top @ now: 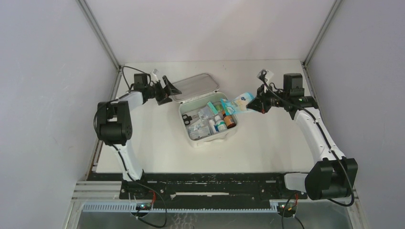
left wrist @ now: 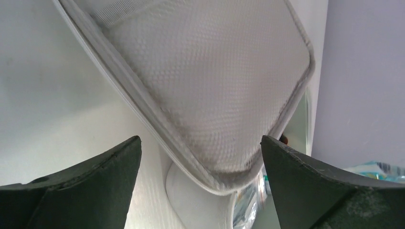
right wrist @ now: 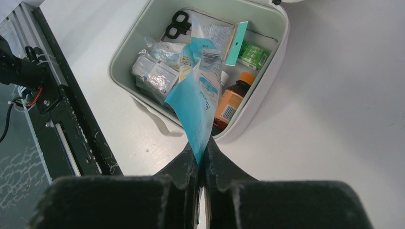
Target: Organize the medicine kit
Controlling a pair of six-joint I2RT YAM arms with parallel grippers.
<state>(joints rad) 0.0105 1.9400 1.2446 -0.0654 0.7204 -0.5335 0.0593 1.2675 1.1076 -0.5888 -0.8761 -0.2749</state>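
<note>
The medicine kit [top: 206, 139] sits open in the middle of the white worktop [top: 153, 148]. Its lid [top: 195, 87] is tilted back toward the upper left, with the grey mesh lining showing. The left gripper [top: 167, 90] hangs just beside the lid's left end, jaws spread wide and gripping nothing. In its wrist view the lining fills the top and middle of the frame beyond the two dark fingers [left wrist: 95, 181], though I cannot tell whether they touch it. The right gripper [top: 258, 104] is at the kit's right edge, jaws pinched tight on a blue-and-white packet [top: 239, 102] that reaches over the right rim. Inside the kit lie black-handled scissors [right wrist: 177, 24], a small green box [right wrist: 252, 54], a brown bottle with an orange cap [right wrist: 231, 100] and clear-wrapped packs [right wrist: 155, 67].
</note>
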